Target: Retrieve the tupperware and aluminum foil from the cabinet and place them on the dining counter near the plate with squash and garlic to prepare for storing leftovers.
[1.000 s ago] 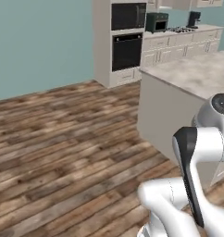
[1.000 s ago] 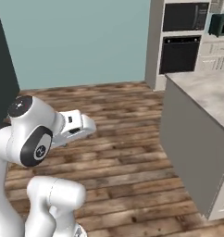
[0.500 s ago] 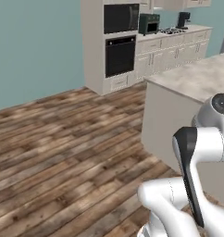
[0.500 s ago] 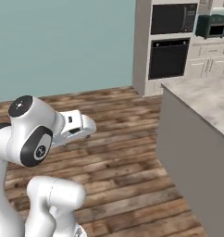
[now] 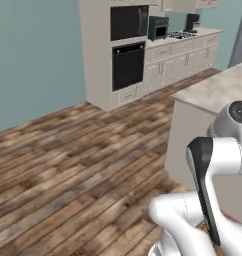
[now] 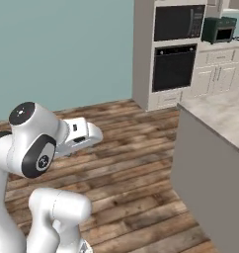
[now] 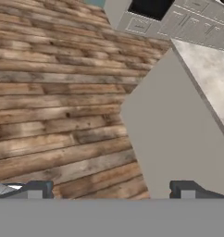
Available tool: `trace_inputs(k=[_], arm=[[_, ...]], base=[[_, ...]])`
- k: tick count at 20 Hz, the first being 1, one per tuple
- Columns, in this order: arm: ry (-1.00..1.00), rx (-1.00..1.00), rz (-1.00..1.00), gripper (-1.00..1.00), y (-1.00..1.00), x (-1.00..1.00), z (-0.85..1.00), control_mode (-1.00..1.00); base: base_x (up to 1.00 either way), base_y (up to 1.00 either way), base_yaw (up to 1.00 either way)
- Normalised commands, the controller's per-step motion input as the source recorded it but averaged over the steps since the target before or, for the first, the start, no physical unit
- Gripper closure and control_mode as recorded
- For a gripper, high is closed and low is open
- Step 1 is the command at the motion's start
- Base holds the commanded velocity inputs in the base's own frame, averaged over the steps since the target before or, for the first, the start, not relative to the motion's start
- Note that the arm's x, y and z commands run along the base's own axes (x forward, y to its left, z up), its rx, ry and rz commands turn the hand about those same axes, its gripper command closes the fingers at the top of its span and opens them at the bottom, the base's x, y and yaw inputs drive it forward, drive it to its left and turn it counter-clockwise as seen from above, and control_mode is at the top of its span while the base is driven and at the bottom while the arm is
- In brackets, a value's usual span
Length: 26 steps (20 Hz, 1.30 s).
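Note:
In the hand view my gripper (image 7: 110, 190) is open, its two dark fingertips (image 7: 37, 189) wide apart with nothing between them. It looks down at the wooden floor and the near corner of the dining counter (image 7: 204, 69). That counter is a pale marbled stone top on a grey body, at the right of the left base view (image 5: 213, 90) and of the right base view (image 6: 215, 111). My arm is folded close above the base, the hand (image 6: 81, 136) held out over the floor. The tupperware, the aluminum foil, the cabinet and the plate are out of view.
A cream oven tower (image 5: 128, 50) with a microwave (image 6: 178, 22) stands against the teal wall. Beside it runs a wall counter (image 5: 185, 55) carrying a dark green toaster oven (image 5: 158, 27). Open wooden floor (image 5: 68, 160) lies between me and them.
The whole picture has shifted in both base views, so the base has driven; the oven tower and counter now sit slightly differently. The arm's pose and the open gripper are unchanged.

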Motion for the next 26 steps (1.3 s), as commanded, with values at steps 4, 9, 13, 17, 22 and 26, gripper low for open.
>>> trace_inputs(k=[4, 9, 13, 17, 22, 26], arm=[[0.0, 0.0, 0.0, -1.0, 0.0, 0.0, 0.0, 1.0], [0.0, 0.0, 0.0, -1.0, 0.0, 0.0, 0.0, 1.0], [0.0, 0.0, 0.0, -1.0, 0.0, 0.0, 0.0, 1.0], [0.0, 0.0, 0.0, -1.0, 0.0, 0.0, 0.0, 1.0], [0.0, 0.0, 0.0, -1.0, 0.0, 0.0, 0.0, 1.0], [0.0, 0.0, 0.0, -1.0, 0.0, 0.0, 0.0, 1.0]], base=[[1.0, 0.46, -0.19], [1.0, 0.41, -0.21], [1.0, 0.25, -0.29], [1.0, 0.19, -0.36], [1.0, 0.21, -0.41], [1.0, 0.36, -0.43]])
